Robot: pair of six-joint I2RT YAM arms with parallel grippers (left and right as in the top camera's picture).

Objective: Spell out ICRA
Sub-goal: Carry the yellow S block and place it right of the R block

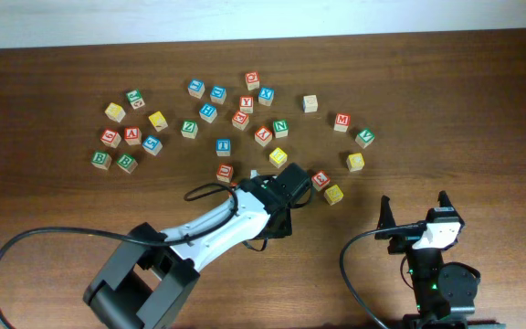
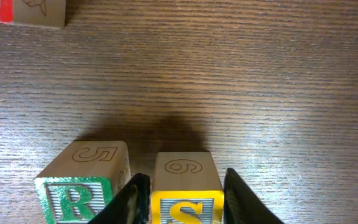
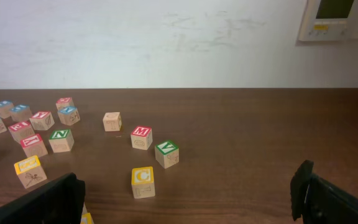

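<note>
Dark wooden table (image 1: 482,91) strewn with lettered wooden cubes (image 1: 245,102), none yet lined up as a word. Likely fault: lifting the yellow-faced wooden S block (image 2: 185,177) instead of the green-faced wooden R block (image 2: 79,186) just beside it, or knocking R askew, given the tight gap between the two. Left gripper (image 2: 185,198) astride S, jaws narrowed to block width, seemingly pressed on both sides. Right gripper (image 1: 415,212) spread wide, empty, well apart. Yellow-faced C block (image 3: 143,180) loose at the scatter's right.

The wooden R block (image 2: 79,190), its letter green, is sitting flat on the table (image 2: 241,74) just beside a yellow S block (image 2: 185,193). The yellow C block (image 3: 143,182) is lying letter-up, apart from others.
</note>
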